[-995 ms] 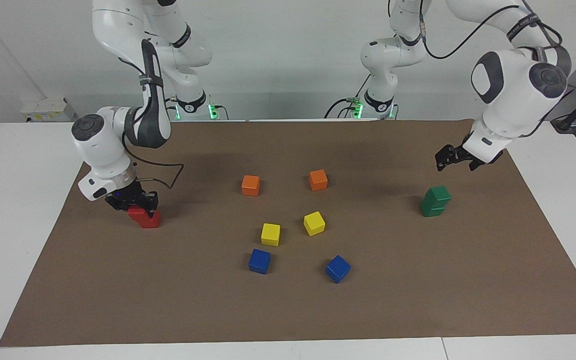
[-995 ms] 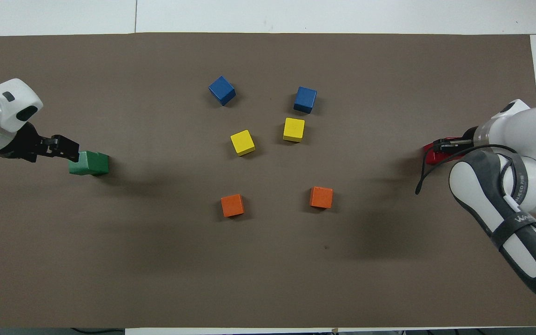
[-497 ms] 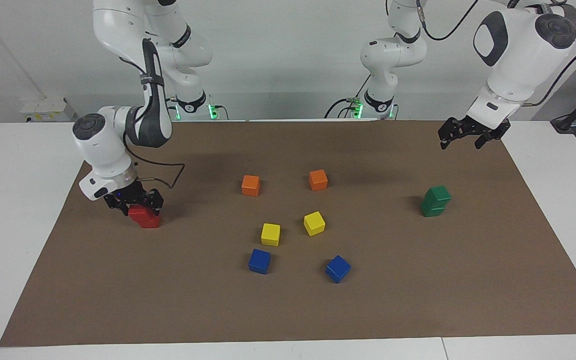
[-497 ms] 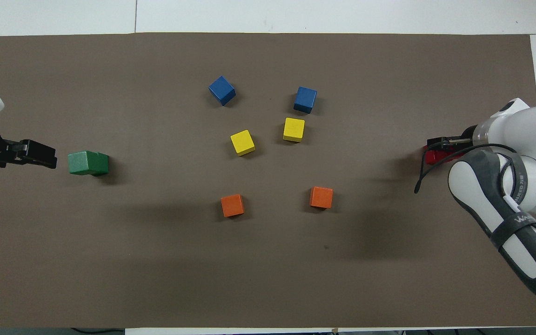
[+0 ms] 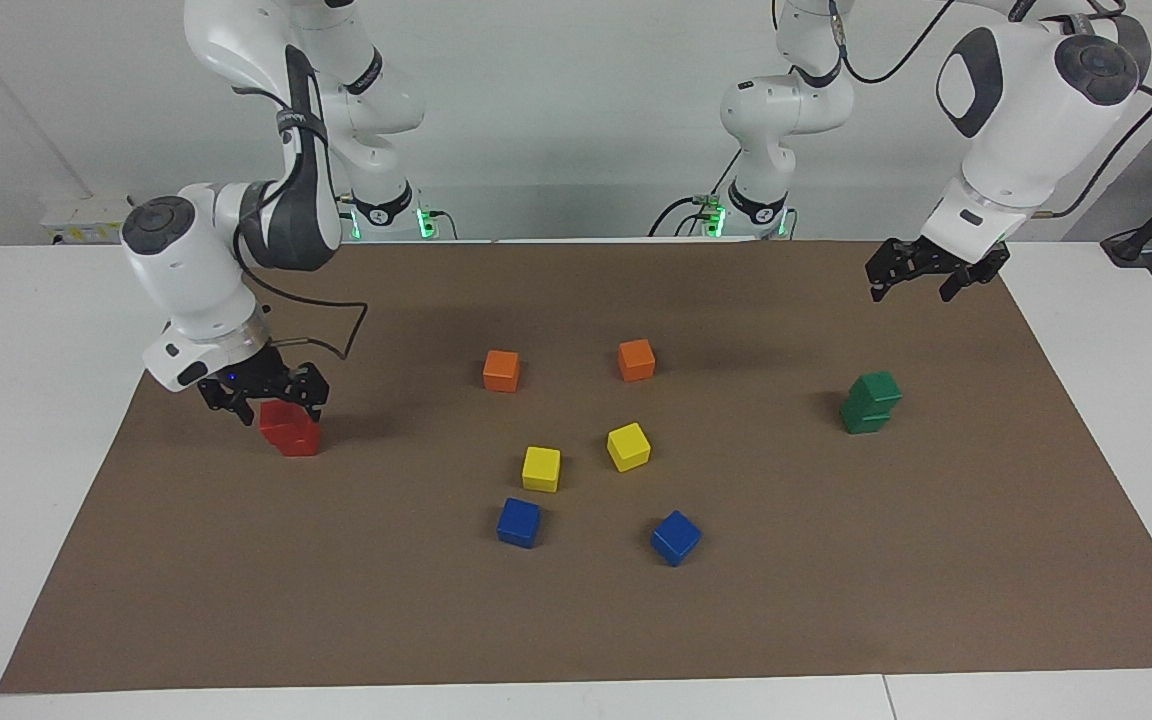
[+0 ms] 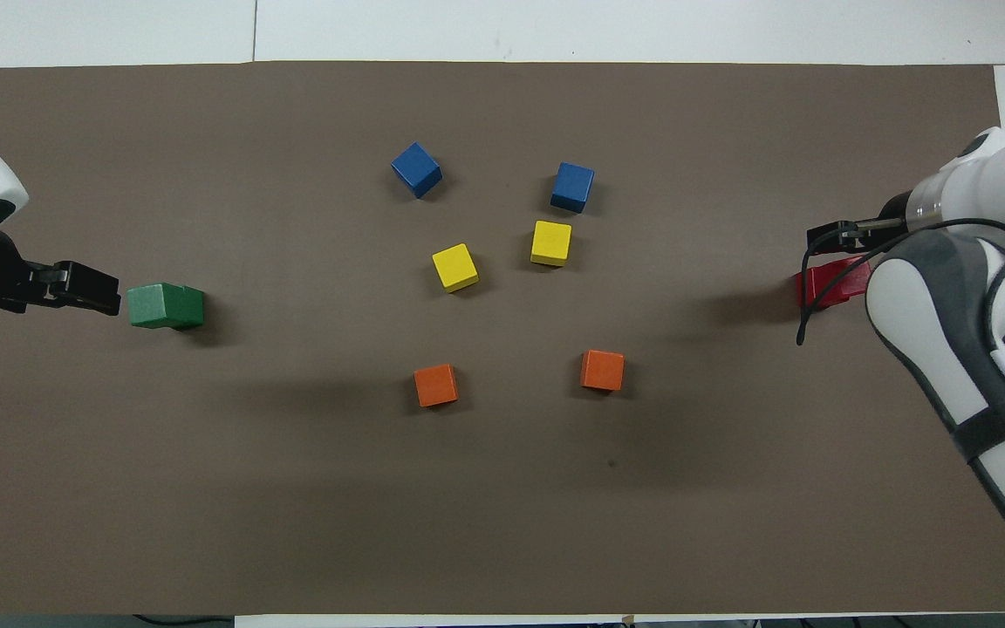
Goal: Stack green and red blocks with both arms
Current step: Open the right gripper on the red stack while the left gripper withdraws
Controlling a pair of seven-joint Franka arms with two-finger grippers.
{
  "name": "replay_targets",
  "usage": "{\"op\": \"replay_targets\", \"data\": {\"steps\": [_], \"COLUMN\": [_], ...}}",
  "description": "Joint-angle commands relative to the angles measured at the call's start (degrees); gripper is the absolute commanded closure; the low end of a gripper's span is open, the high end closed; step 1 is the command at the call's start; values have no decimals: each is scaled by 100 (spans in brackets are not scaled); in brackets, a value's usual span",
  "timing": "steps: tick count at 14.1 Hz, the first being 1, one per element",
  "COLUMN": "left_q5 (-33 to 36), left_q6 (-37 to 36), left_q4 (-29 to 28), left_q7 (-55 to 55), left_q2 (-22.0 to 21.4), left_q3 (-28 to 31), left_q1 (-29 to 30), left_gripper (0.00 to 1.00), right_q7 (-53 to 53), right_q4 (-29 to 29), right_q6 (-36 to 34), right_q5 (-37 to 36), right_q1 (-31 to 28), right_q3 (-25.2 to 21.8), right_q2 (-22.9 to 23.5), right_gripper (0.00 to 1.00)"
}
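Two green blocks [image 5: 871, 402] [image 6: 165, 306] stand stacked toward the left arm's end of the brown mat, the upper one slightly offset. My left gripper [image 5: 911, 288] [image 6: 105, 293] hangs open and empty, well above the mat beside that stack. Two red blocks [image 5: 289, 430] [image 6: 827, 284] stand stacked toward the right arm's end, the upper one also a little askew. Just above the top red block, my right gripper [image 5: 271, 404] [image 6: 827, 236] is open and clear of it. In the overhead view the right arm covers part of the red stack.
Between the two stacks on the mat [image 5: 576, 620] lie two orange cubes [image 5: 501, 370] [image 5: 636, 359], two yellow cubes [image 5: 541, 468] [image 5: 628, 446] and two blue cubes [image 5: 519, 522] [image 5: 675, 537]. White table surrounds the mat.
My right gripper opened, let go of the top red block and rose slightly. My left gripper lifted up and away from the green stack.
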Motion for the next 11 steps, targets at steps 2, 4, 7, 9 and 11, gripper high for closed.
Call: {"op": "replay_targets", "data": {"steps": [2, 4, 7, 9, 11], "left_q5": [-79, -79, -70, -70, -70], "left_q6": [-27, -142, -371, -423, -432], "left_q4": [80, 229, 476, 476, 459], "left_q7": [-72, -125, -274, -274, -274], "left_q2": [8, 69, 123, 87, 78], "left_q3": [103, 59, 94, 85, 103], "left_q1": [-97, -158, -343, -352, -387], "left_gripper": [0, 0, 0, 0, 0], "right_q7": [81, 55, 55, 63, 72], "right_q4": [630, 665, 831, 1165, 1368], "right_q6": [-906, -950, -1291, -1932, -2364], "right_q5": [-36, -35, -35, -35, -35], "right_q1": [126, 126, 126, 126, 126], "right_q3": [23, 40, 41, 41, 49], "right_q2": [-205, -355, -548, -575, -671], "right_gripper": [0, 0, 0, 0, 0]}}
